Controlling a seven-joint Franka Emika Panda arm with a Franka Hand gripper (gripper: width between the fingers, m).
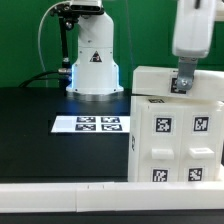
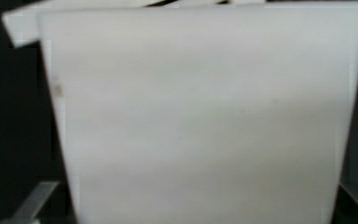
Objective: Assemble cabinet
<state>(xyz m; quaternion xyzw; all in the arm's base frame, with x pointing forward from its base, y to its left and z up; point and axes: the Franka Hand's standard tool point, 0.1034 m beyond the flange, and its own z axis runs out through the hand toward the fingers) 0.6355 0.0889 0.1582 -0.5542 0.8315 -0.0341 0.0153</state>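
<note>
One arm worked over a black table [image 1: 30,130]. Going from the exterior view's left to its right: the white robot base [image 1: 92,62] with a triangle mark stood at the back, the marker board [image 1: 92,125] lay flat in front of it, and a long white rail [image 1: 60,198] ran along the near edge. Farthest right stood the cabinet [image 1: 178,140], a white box with black-and-white tags on its front, resting on the table just beside the rail. The gripper [image 1: 182,84] came down from above onto a separate long white block at the cabinet's top. Its jaws stood fairly wide, yet whether they clasped the block or merely straddled it I could not tell. The wrist view was nearly filled by the blank top of the white block.
</note>
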